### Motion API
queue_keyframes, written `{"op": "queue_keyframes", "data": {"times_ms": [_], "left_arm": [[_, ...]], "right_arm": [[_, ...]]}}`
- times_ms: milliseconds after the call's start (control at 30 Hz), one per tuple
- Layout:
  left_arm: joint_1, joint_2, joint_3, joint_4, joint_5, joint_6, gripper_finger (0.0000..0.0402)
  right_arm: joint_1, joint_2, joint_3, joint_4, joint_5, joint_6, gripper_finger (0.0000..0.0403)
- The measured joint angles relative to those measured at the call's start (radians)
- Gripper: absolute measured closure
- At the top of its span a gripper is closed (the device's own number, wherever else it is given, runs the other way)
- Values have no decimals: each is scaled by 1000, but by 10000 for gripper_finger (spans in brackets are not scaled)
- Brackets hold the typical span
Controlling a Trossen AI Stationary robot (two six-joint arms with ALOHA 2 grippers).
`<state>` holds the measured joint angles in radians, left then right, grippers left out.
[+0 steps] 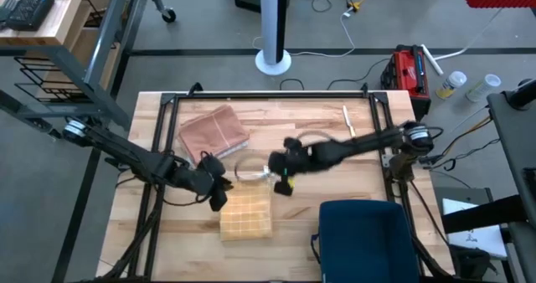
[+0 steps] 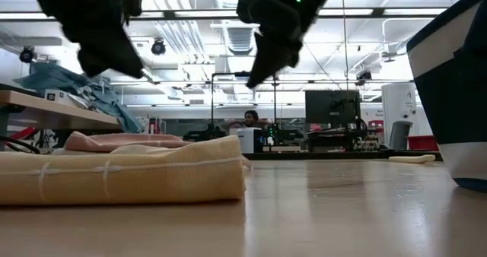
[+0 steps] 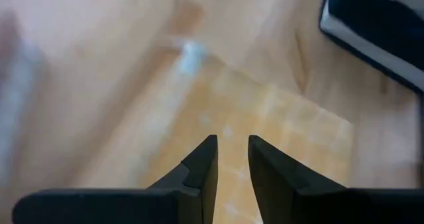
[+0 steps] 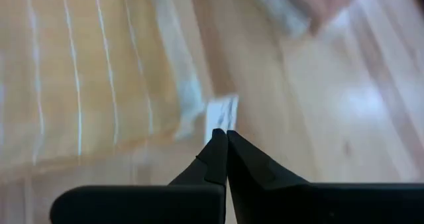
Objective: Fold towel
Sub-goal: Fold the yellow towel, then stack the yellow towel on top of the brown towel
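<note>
The yellow checked towel (image 1: 246, 215) lies folded into a compact rectangle on the wooden surface (image 1: 327, 120), toward the near edge and a little left of the middle; in the low view it sits flat as a thick layered pad (image 2: 122, 177) with white stitch lines along its side. The left claw (image 1: 216, 192) hangs just above the towel's far left corner, its 2 fingers (image 3: 202, 168) parted by a narrow gap with nothing between them, and the checked cloth (image 3: 265, 124) spreads out below and beyond the tips. The right claw (image 1: 283, 185) sits just off the towel's far right corner, above bare wood, with its fingers (image 4: 218, 158) pressed together and empty; a small white tag (image 4: 222, 112) at the towel's edge (image 4: 86, 71) shows right past its tips. Both claws are raised clear of the cloth, as the low view shows them dark and high above the pad (image 2: 103, 29) (image 2: 278, 29). A second, pinkish-brown folded cloth (image 1: 214, 133) lies farther away to the left, well apart from the yellow one. A dark blue bin (image 1: 364, 241) stands at the near right of the surface.
</note>
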<state>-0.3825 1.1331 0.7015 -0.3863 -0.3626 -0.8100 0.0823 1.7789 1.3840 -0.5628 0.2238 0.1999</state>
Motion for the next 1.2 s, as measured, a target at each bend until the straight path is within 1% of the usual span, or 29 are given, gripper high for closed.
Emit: {"op": "queue_keyframes", "data": {"times_ms": [133, 200, 300, 433, 533, 667, 767, 833, 933, 1067, 1200], "left_arm": [[43, -32, 1, 37, -97, 210, 326], [79, -35, 2, 98, -97, 309, 326], [133, -31, 2, 170, -69, 396, 326], [180, -14, 3, 180, -1, 446, 326], [185, -2, 2, 217, 8, 514, 326], [184, 9, 2, 422, 11, 648, 326], [183, 5, 5, 616, 59, 769, 326], [183, -10, 20, 675, 66, 817, 326], [183, -37, 61, 681, 58, 842, 326], [180, -43, 80, 624, 58, 845, 326], [181, -39, 84, 624, 57, 847, 326]], "right_arm": [[-126, -53, -11, 151, -193, -114, 403], [-181, -61, -13, 197, -286, -159, 403], [-231, -60, -13, 223, -355, -186, 403], [-243, -60, -17, 197, -362, -198, 403], [-235, -59, -20, 167, -361, -175, 403], [-224, -59, -20, 154, -355, -144, 403], [-224, -59, -20, 158, -355, -116, 403], [-233, -59, -3, 153, -353, -58, 403], [-241, -62, 40, 126, -352, 56, 403], [-234, -62, 113, 74, -352, 87, 403], [-216, -62, 157, 178, -359, 185, 403]]}}
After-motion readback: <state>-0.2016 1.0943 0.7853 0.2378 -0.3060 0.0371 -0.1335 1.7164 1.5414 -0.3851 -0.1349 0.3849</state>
